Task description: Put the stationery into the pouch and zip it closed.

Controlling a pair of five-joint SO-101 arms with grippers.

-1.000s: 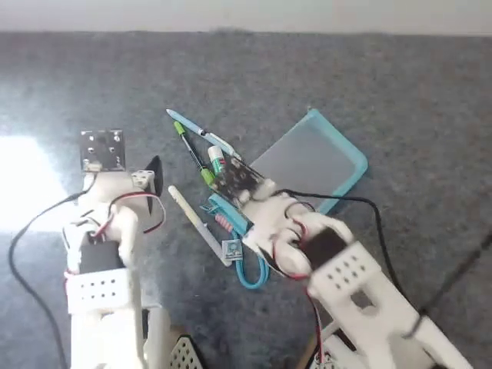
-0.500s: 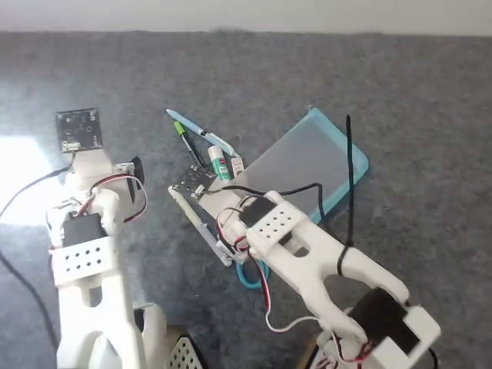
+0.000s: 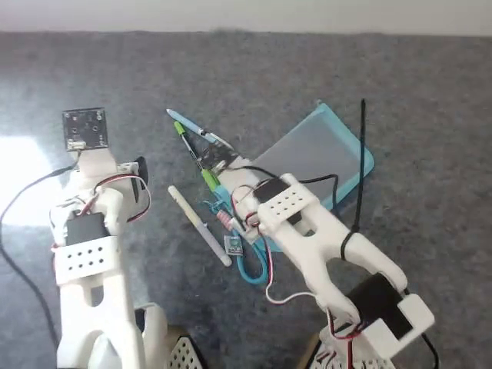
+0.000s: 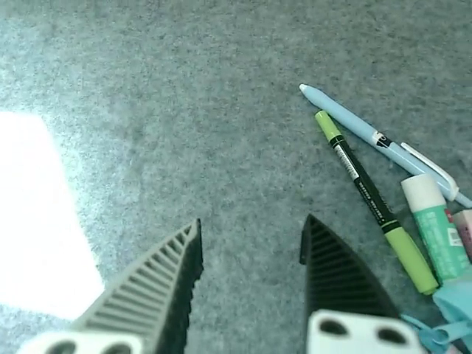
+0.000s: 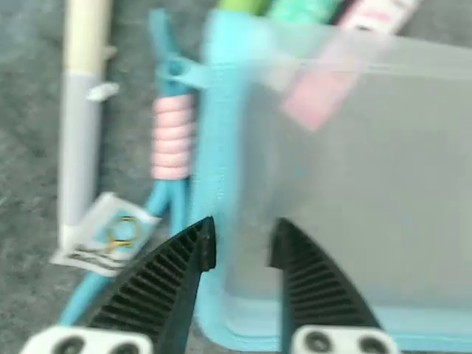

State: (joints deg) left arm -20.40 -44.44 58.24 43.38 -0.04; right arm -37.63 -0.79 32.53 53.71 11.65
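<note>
Grey felt mat (image 3: pixel 415 77), pale wall (image 3: pixel 246 14) behind. One pouch (image 3: pixel 323 154). Beside its short end lie two pens, a blue pen (image 3: pixel 187 123) and a white pen (image 3: pixel 198 224), plus one marker (image 3: pixel 192 154) and one glue stick (image 4: pixel 431 221). The right gripper (image 5: pixel 242 240) is slightly parted over the pouch's edge. The left gripper (image 4: pixel 251 243) is part open, well apart from the pouch.

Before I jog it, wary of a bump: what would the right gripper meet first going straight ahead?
Probably the pouch: its blue edge lies just ahead of the open right gripper, though depth is unclear.
</note>
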